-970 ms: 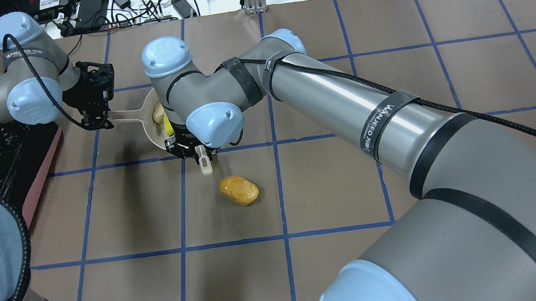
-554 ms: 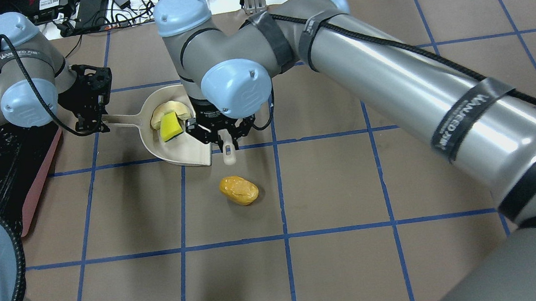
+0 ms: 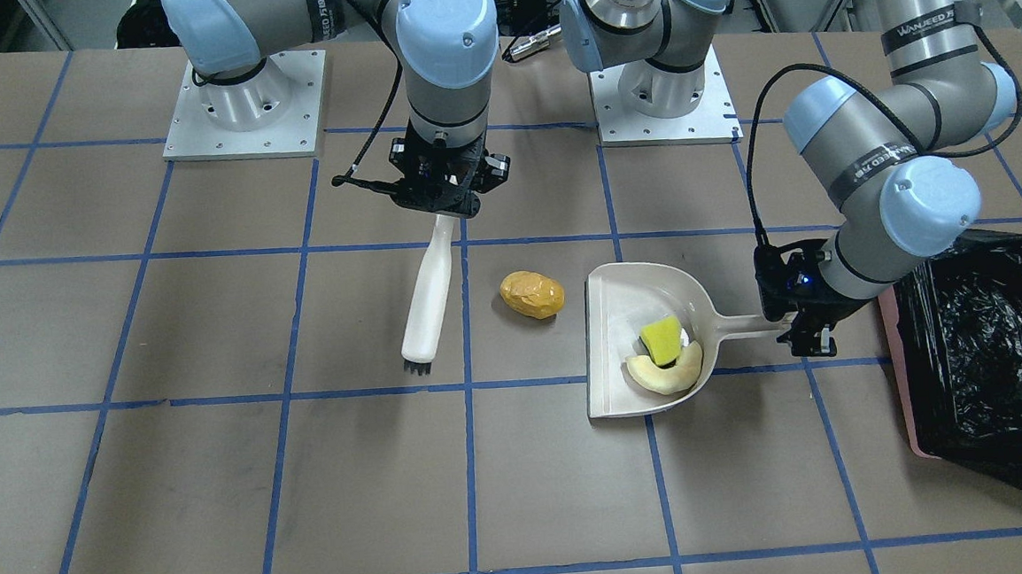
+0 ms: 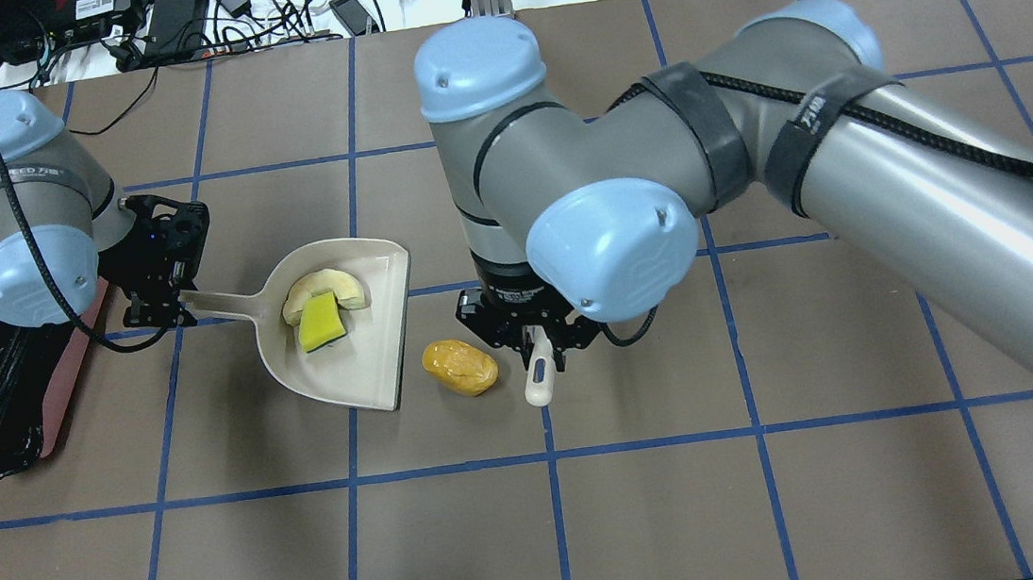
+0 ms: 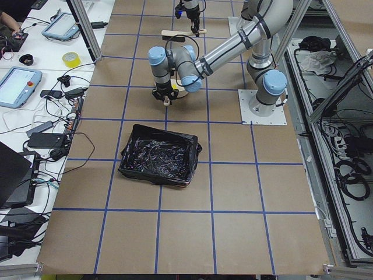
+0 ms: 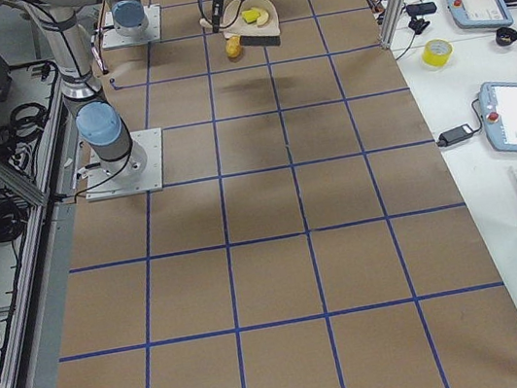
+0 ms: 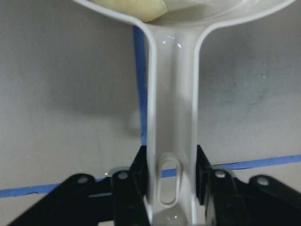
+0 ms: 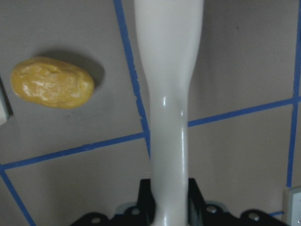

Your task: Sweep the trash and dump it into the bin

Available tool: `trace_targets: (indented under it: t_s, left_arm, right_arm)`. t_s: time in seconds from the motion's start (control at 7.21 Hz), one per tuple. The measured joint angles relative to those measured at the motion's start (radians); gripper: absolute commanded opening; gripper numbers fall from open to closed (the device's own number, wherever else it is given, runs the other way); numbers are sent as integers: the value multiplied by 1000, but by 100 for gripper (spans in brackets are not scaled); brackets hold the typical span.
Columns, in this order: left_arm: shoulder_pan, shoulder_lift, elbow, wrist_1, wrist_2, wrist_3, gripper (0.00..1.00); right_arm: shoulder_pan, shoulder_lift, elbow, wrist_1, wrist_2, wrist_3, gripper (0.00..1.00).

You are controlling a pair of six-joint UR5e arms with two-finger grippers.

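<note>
The yellow sponge wedge (image 4: 320, 320) and the cream crescent (image 4: 326, 285) lie inside the beige dustpan (image 4: 363, 371). The orange-brown potato lump (image 4: 460, 367) lies on the table just off the pan's open edge. My left gripper (image 4: 156, 306) is shut on the dustpan's handle (image 7: 171, 94). My right gripper (image 4: 530, 334) is shut on a white brush (image 3: 428, 301), held on the potato's other side from the pan, with its bristles pointing away from the robot. The pink bin with the black bag (image 3: 994, 355) stands to the left of the left gripper.
Two arm base plates (image 3: 243, 108) sit at the robot's edge of the table. Cables and power bricks (image 4: 168, 20) lie beyond the table's far edge. Blue tape lines mark the brown tabletop in a grid.
My right gripper has carried the brush from the dustpan's mouth over to the right of the potato. My left gripper has drawn the dustpan nearer, its open edge now by the potato.
</note>
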Motion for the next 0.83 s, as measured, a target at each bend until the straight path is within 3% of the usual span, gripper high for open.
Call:
trace_targets:
  t_s: [0.28, 0.83]
  left_arm:
    - [38, 59, -82, 18, 1, -9, 9]
    - [50, 61, -94, 23, 0, -14, 9]
  right_arm:
    - [24, -9, 101, -13, 91, 95, 0]
    - [146, 146, 66, -175, 147, 112, 0]
